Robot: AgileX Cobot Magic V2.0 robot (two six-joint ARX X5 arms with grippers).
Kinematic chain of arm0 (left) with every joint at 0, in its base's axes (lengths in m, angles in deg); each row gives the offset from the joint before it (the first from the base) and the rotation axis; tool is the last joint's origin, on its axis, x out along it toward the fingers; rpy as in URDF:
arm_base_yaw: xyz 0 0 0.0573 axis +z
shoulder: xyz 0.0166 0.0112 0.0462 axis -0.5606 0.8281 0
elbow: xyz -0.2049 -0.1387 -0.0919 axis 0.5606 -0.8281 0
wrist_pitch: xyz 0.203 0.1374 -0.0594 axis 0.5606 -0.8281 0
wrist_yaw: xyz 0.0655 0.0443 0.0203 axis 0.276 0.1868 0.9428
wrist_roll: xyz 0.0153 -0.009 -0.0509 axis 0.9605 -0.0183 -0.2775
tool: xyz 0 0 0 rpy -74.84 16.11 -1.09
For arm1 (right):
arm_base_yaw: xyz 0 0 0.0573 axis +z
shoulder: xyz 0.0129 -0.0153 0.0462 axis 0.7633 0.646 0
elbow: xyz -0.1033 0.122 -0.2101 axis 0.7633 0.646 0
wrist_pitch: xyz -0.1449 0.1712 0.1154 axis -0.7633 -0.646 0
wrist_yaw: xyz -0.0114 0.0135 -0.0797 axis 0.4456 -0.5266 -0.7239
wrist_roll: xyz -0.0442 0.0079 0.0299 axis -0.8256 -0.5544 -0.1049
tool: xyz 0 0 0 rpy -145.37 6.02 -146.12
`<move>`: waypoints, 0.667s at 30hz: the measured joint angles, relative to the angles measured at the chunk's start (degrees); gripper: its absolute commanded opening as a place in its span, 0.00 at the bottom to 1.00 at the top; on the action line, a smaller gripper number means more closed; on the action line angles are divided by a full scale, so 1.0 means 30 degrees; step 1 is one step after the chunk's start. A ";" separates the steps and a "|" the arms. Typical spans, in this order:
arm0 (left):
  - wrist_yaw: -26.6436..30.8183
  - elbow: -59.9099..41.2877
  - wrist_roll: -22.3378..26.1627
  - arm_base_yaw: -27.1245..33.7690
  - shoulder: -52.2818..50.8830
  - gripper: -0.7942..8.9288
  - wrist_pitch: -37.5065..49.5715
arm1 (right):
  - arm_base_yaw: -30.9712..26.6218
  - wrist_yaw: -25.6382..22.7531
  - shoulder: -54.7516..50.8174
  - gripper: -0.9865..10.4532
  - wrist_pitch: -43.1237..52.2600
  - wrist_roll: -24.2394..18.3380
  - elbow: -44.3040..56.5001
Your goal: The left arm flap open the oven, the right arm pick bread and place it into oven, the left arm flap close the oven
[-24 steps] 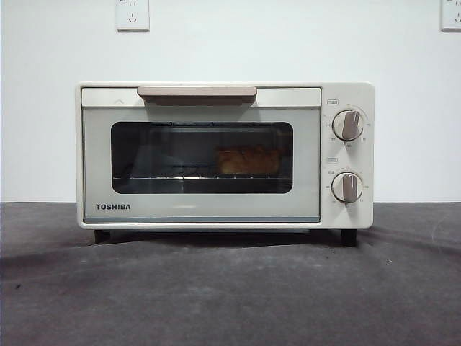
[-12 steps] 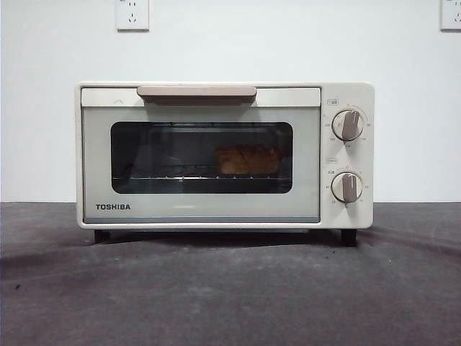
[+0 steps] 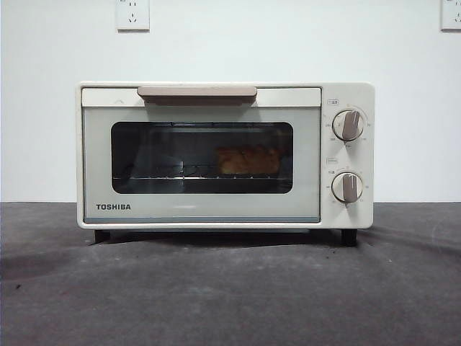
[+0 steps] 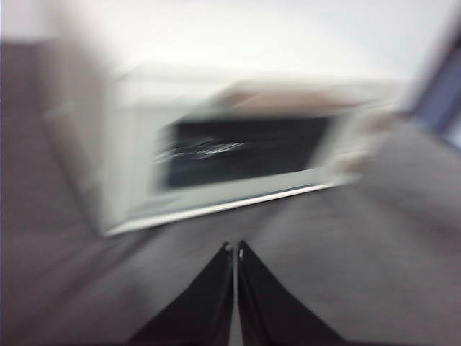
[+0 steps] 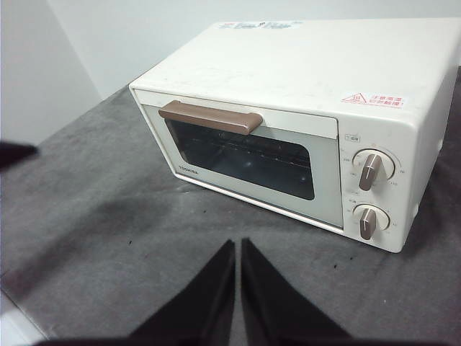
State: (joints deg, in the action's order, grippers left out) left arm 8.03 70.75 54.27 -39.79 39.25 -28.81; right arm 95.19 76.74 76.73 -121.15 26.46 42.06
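The cream-white TOSHIBA oven stands on the dark table with its door shut. The bread, a golden-orange loaf, lies on the rack inside, right of the window's middle. The oven also shows in the right wrist view and, blurred, in the left wrist view. My left gripper is shut and empty, above the table in front of the oven. My right gripper is shut and empty, back from the oven's front. Neither arm shows in the front view.
A grey cloth covers the table in front of the oven. Two wall sockets sit on the white wall behind. A dark tip shows at the side edge of the right wrist view.
The oven and the bread have not moved. The shadow on the cloth at the front left has shifted slightly.
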 measured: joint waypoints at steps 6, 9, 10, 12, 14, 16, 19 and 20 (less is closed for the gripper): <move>0.5960 -0.4881 -0.0102 0.0313 -0.2375 0.10 0.1800 | 0.0000 0.0007 0.0000 0.09 0.0000 0.0000 0.0000; 0.8167 -0.5923 -0.0102 0.0306 -0.3424 0.10 0.2215 | 0.0000 0.0000 0.0000 0.09 0.0000 0.0000 0.0000; 0.8969 -0.6193 -0.0102 0.0306 -0.3767 0.10 0.2397 | 0.0000 0.0000 0.0000 0.09 0.0000 0.0000 0.0000; 1.0666 -0.6768 -0.0102 0.0437 -0.4787 0.10 0.2973 | 0.0000 0.0000 0.0000 0.09 0.0000 0.0000 0.0000; 1.1096 -0.6987 -0.0015 0.0896 -0.5778 0.10 0.3468 | 0.0000 0.0000 0.0000 0.09 0.0000 0.0000 0.0000; 1.1125 -0.7045 0.0102 0.1290 -0.6229 0.10 0.3657 | 0.0000 0.0000 0.0000 0.09 0.0000 0.0000 0.0000; 1.1125 -0.7045 0.0437 0.1566 -0.6222 0.10 0.3650 | 0.0000 0.0000 0.0000 0.09 0.0000 0.0000 0.0000; 1.1125 -0.7045 0.0539 0.1632 -0.6222 0.10 0.3643 | 0.0000 0.0000 0.0000 0.09 0.0000 0.0000 0.0000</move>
State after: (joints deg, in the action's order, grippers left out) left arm 41.41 49.62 55.89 -34.89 20.58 -17.88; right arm 95.19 76.74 76.73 -121.15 26.46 42.06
